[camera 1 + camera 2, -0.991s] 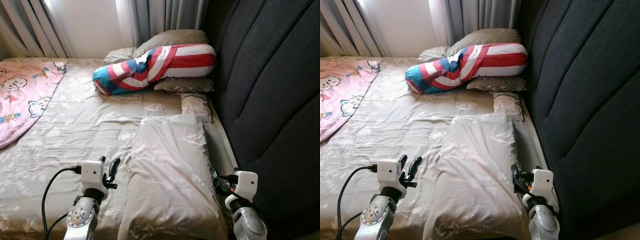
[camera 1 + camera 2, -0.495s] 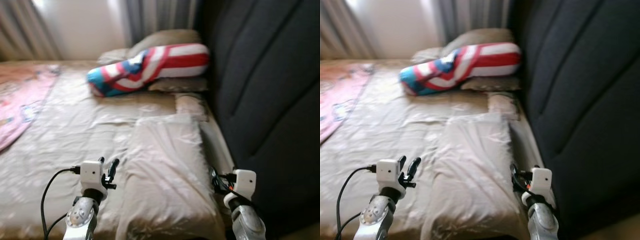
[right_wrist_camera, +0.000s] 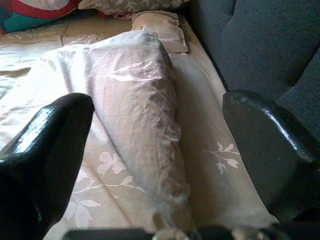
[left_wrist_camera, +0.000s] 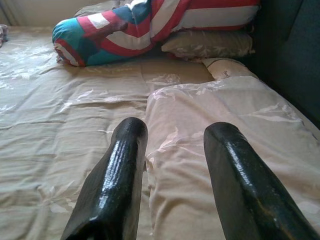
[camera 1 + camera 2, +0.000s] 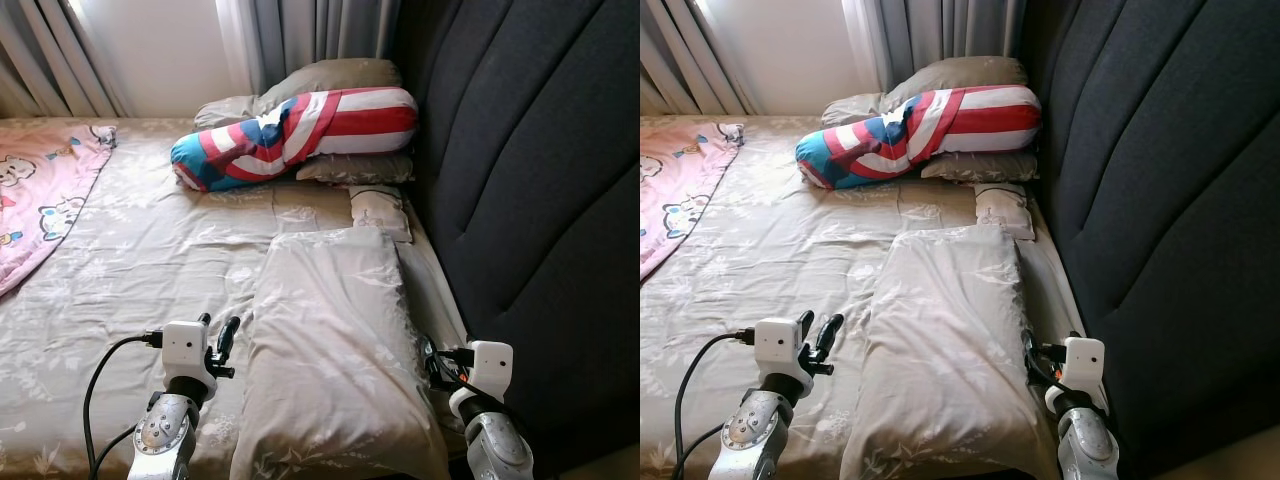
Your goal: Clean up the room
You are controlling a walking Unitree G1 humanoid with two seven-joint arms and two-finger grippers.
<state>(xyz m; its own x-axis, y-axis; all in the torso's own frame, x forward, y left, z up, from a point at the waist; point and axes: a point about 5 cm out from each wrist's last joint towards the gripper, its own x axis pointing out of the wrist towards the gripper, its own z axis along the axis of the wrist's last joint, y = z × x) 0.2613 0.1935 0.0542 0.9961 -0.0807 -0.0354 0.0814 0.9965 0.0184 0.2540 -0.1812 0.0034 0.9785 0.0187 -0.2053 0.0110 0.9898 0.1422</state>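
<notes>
A long beige floral pillow [image 5: 335, 340] lies on the bed close in front of me, beside the dark headboard [image 5: 540, 200]. My left gripper [image 5: 218, 335] hovers open at the pillow's left edge; in its wrist view the left gripper [image 4: 176, 129] has nothing between its fingers. My right gripper [image 5: 428, 358] stands open at the pillow's right edge, next to the headboard, and the right gripper [image 3: 160, 100] is empty in its wrist view too. Farther back a red, white and blue striped bolster [image 5: 295, 135] rests across two beige pillows [image 5: 340, 75].
A small cream cushion [image 5: 380, 210] lies between the near pillow and the far pillows. A pink cartoon blanket [image 5: 40, 200] covers the bed's left side. Grey curtains [image 5: 300, 35] hang behind the bed. The wrinkled beige sheet [image 5: 150, 260] spreads out to my left.
The view has shifted slightly and sharpened after a blurred moment, so the camera moved. Both grippers hold the same pose beside the pillow.
</notes>
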